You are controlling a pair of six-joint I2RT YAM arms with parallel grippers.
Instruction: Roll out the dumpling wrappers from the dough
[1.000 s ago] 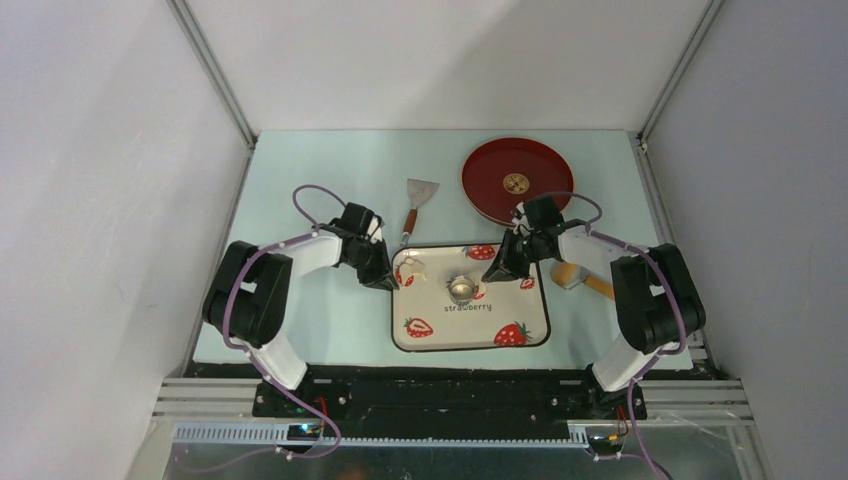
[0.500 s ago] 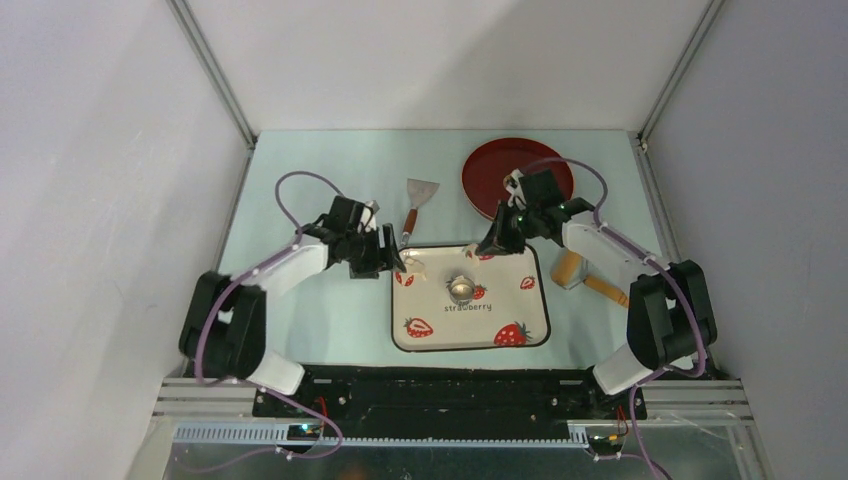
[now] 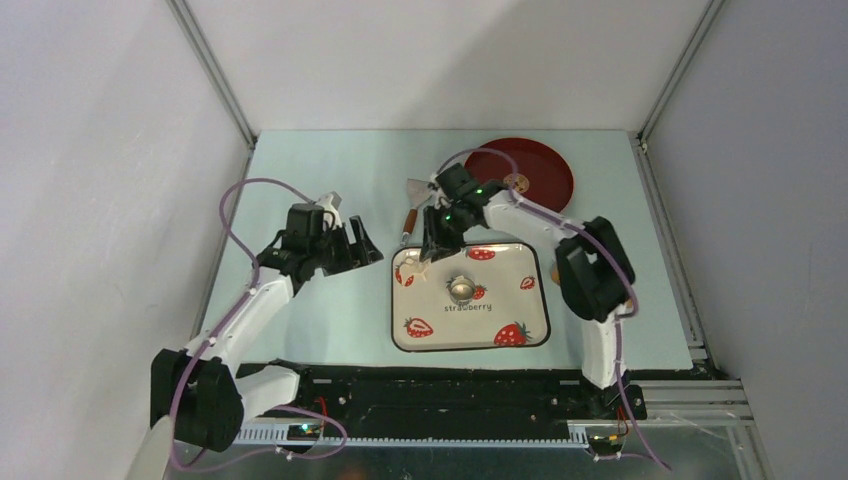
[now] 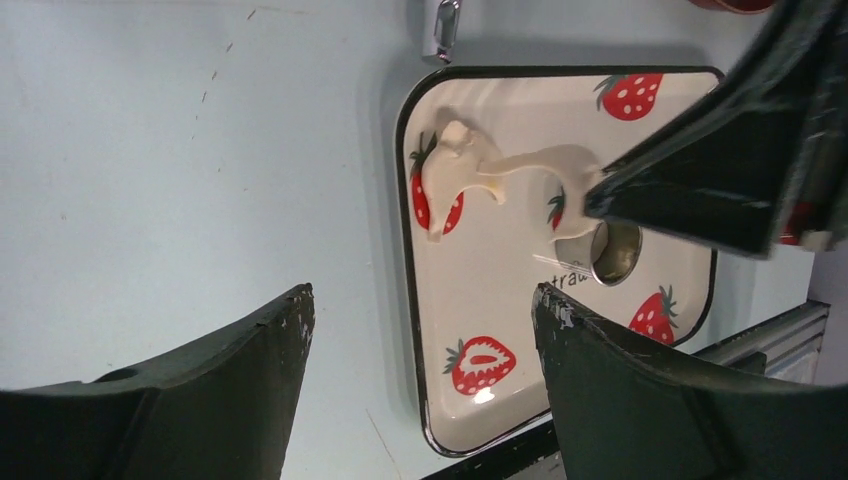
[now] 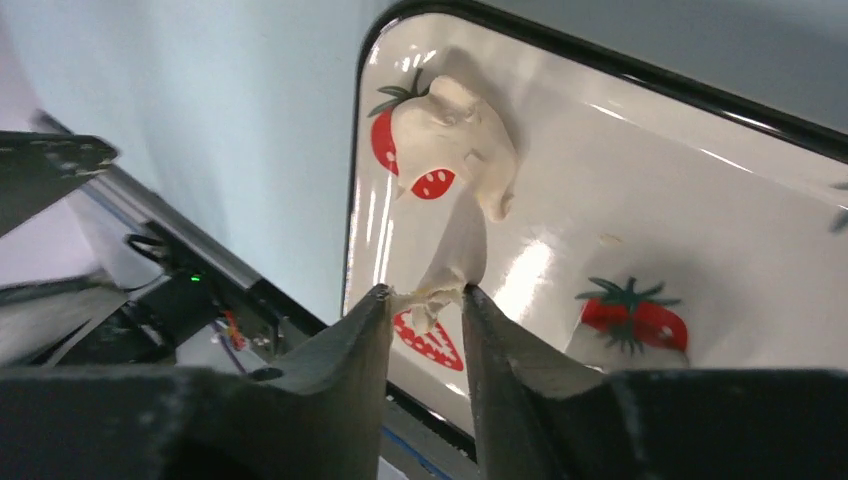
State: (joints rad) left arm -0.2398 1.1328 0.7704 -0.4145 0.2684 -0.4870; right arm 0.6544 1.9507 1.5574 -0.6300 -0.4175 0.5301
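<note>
The dough [image 3: 410, 272] is a pale lump on the near-left... far-left corner of the strawberry tray [image 3: 400, 335]. In the left wrist view the dough [image 4: 455, 165] trails a thin strip rightward up to the right gripper's black fingers [image 4: 700, 180]. My right gripper [image 5: 428, 292] has its jaws a narrow gap apart, and the end of the dough [image 5: 455, 130] strip clings between the tips. My left gripper [image 4: 422, 295] stands wide open and holds nothing, left of the tray over the mat [image 3: 350, 245]. A small tan emblem shows on the red plate [image 3: 545, 160].
A shiny metal cutter ring [image 3: 461, 289] stands in the tray's middle. A scraper [image 3: 420, 190] lies just behind the tray, partly under the right arm. The right arm reaches across the tray's far edge from the right. Grey walls close in both sides.
My left gripper opened, let go of the dough and drew back left off the tray. My right gripper swung from the tray's right side to its far-left corner and parted its jaws slightly.
</note>
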